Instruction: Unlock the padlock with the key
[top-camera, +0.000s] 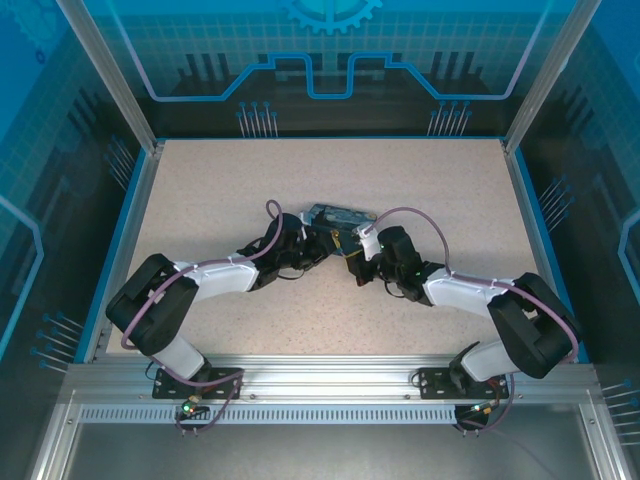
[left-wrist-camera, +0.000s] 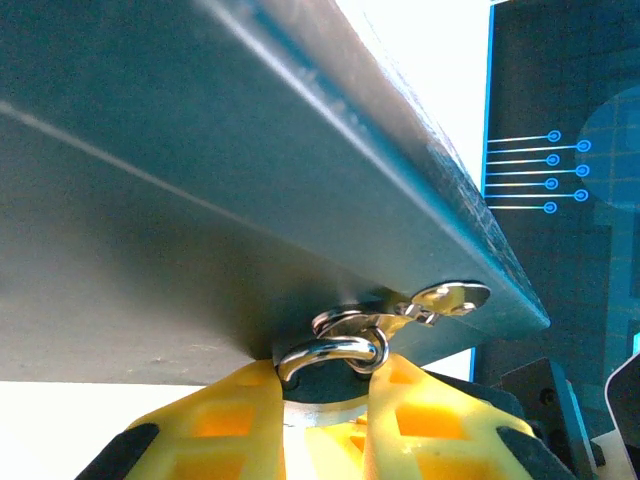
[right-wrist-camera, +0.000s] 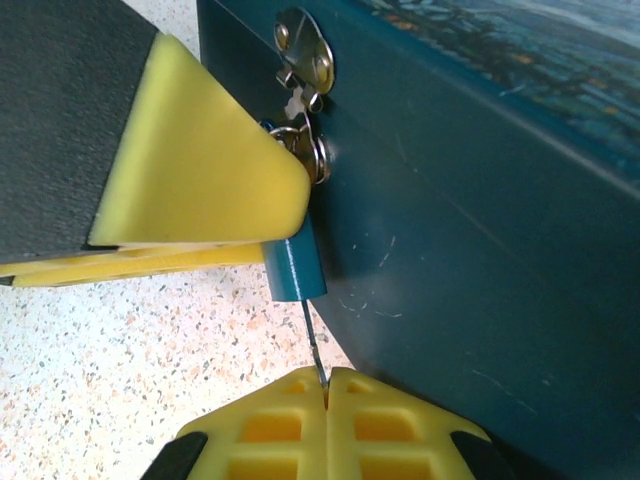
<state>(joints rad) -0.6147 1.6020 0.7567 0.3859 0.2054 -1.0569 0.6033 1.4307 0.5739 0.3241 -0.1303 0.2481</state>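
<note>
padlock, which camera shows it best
Right wrist: the padlock body hangs in plain sight against the tin, with the key below it. Left wrist catches little beyond its silvery shackle; top external leaves it too small to tell.

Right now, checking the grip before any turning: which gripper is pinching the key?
The right gripper, shut on the thin key sticking out of the padlock; the left gripper clamps the padlock's body instead.

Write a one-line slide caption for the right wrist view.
Right gripper pinches the thin key, its tip at the underside of the teal padlock on the hasp of the dark blue tin.
</note>
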